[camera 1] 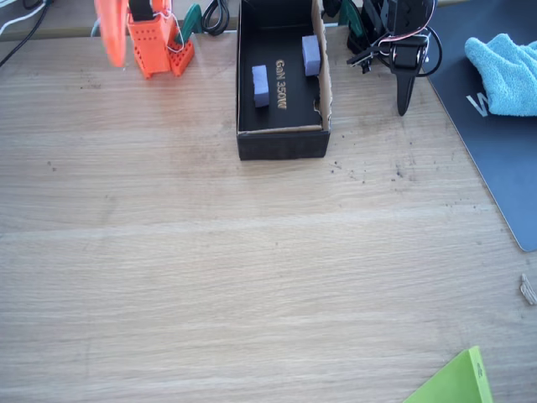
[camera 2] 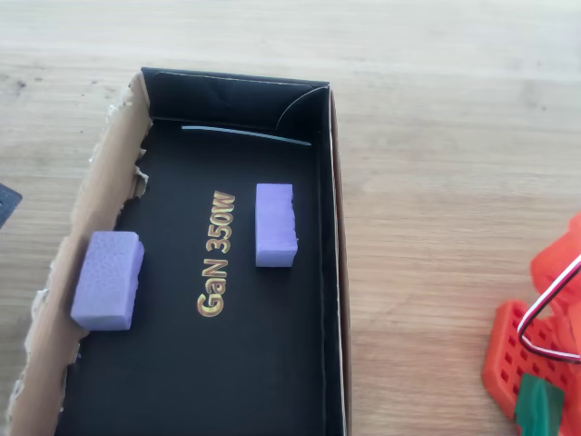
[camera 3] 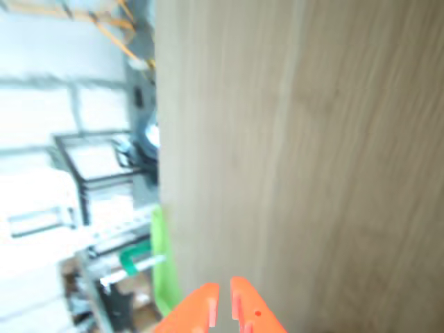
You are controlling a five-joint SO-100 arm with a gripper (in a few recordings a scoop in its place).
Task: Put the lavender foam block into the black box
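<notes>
The black box [camera 1: 281, 143] [camera 2: 334, 272] lies at the back middle of the table, with gold "GaN 350W" on its floor and one torn brown wall. Two lavender foam blocks lie inside it. The bluer lavender foam block [camera 2: 109, 280] [camera 1: 311, 54] rests against the torn wall. The paler block [camera 2: 275, 224] [camera 1: 260, 86] sits beside the lettering. My orange gripper [camera 1: 112, 46] hangs blurred at the back left, well away from the box. In the wrist view its fingertips [camera 3: 201, 309] stand almost together with nothing between them, over bare wood; the gripper [camera 3: 223, 305] is shut.
A dark mat [camera 1: 503, 159] with a light blue cloth [camera 1: 508, 71] covers the right side. A green sheet corner [camera 1: 457, 382] pokes in at the front right. The orange arm base [camera 1: 159, 46] [camera 2: 531, 359] stands left of the box in the fixed view.
</notes>
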